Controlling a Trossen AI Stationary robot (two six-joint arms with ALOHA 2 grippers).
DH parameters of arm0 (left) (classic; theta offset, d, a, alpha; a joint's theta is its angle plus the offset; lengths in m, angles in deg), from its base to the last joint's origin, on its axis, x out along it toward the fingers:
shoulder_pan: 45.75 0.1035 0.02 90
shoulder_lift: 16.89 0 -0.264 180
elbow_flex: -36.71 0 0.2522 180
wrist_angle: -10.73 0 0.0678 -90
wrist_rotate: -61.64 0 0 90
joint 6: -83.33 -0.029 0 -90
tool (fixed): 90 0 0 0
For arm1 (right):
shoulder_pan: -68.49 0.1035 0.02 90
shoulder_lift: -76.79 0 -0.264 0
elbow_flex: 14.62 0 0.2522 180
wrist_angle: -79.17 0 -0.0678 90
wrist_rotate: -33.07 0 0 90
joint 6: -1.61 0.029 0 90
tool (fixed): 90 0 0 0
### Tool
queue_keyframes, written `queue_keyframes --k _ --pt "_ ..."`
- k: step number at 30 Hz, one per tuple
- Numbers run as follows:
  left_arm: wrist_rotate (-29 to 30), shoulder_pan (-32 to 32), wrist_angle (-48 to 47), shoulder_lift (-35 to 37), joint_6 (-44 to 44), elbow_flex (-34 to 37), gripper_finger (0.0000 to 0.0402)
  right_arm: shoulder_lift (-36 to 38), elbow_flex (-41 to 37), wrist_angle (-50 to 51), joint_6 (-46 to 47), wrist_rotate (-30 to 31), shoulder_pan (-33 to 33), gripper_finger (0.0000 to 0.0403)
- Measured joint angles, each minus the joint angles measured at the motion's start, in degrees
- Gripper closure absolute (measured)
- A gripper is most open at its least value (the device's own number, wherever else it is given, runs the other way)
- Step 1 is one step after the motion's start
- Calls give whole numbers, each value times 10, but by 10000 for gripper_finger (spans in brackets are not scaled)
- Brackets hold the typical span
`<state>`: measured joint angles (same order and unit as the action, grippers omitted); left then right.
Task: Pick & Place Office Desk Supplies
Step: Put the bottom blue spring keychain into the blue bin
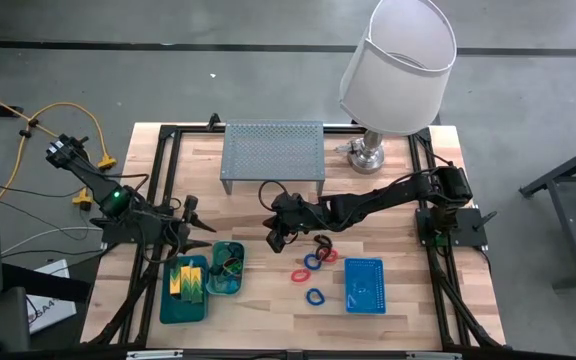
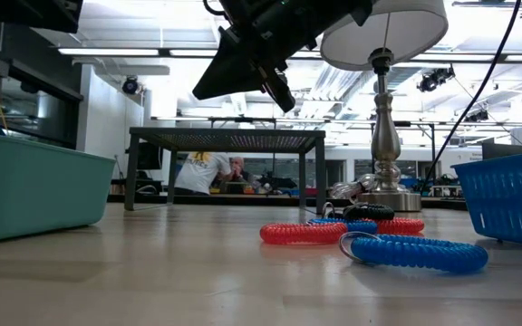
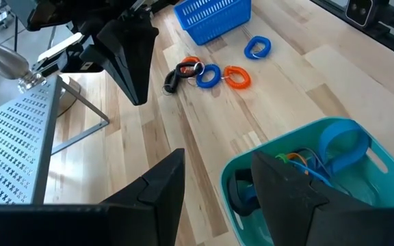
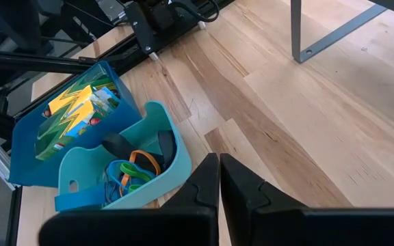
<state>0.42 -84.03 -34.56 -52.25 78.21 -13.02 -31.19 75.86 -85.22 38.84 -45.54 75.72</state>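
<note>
hovering above the table centre, the right gripper (image 1: pixel 276 238) has its jaws pressed fully together and holds nothing. the left gripper (image 1: pixel 190 228) waits at the left, jaws parted and empty, just beyond the far rim of the small teal tray (image 1: pixel 227 268), which contains band loops (image 4: pixel 132 171). the larger teal tray (image 1: pixel 184 290) to its left holds the yellow-green crayon boxes (image 1: pixel 188 279). loose red, blue and black loops (image 1: pixel 315 262) lie right of centre, beside the blue mesh basket (image 1: pixel 365 285).
</note>
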Motion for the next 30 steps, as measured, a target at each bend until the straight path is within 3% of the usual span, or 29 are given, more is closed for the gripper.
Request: queue_keyframes --k 13,18,21,26,30 --pt "0 0 0 0 0 0 240 0 0 -13 4 -1 -2 401" --pt "0 0 1 0 0 0 240 0 0 -21 -41 -18 -7 401" --pt "0 0 5 0 0 0 240 0 0 -24 -107 -71 -12 401" --pt "0 0 5 0 0 0 240 0 0 -33 -169 -212 -7 401" --pt "0 0 5 0 0 0 240 0 0 -23 -180 -222 12 401"
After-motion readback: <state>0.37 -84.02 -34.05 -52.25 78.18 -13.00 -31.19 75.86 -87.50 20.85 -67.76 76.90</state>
